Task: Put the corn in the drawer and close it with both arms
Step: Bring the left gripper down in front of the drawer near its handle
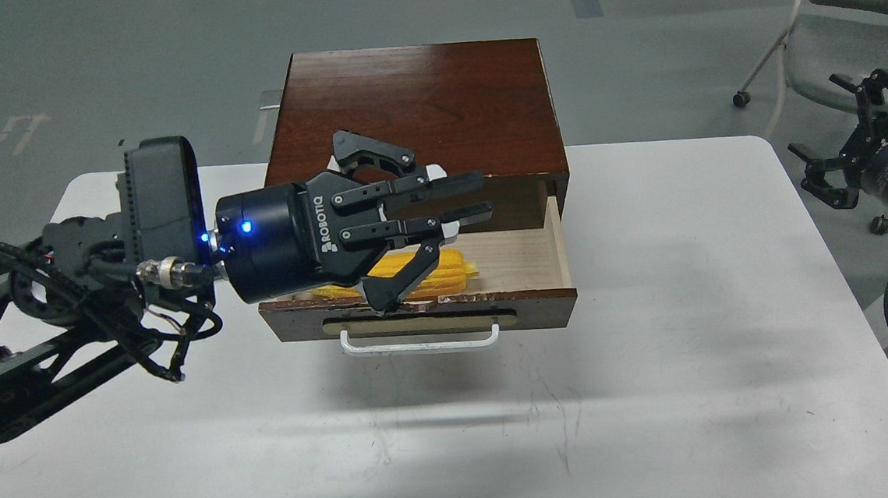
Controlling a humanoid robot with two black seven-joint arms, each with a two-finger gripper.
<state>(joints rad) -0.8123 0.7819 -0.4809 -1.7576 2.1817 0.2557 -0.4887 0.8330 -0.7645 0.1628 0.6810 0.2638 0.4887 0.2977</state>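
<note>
The white counter [457, 435] is bare along its near edge, with my shadow lying across it. Further in, toward the far edge at the middle, stands a dark brown wooden cabinet [414, 103], and its drawer [523, 255] is pulled out toward me. The chipped drawer front carries a beige oval plate and a white bar handle [419, 340]. Inside, on the pale wood floor, lies the corn [446, 272], lengthwise along the front wall, its left part hidden behind my left arm's wrist.

My left arm comes in from the counter's left edge and hangs above the drawer's left half. My left fingers [465, 198] are nearly closed and hold nothing; the lower one points right, though I cannot tell whether it touches the drawer front or the corn. Blue lights glow on the wrist.

My right fingers [854, 138] sit beyond the counter's right edge, well apart from the drawer, spread apart and empty.

Past the counter's far right corner, a grey chair [827, 27] stands on the floor.
</note>
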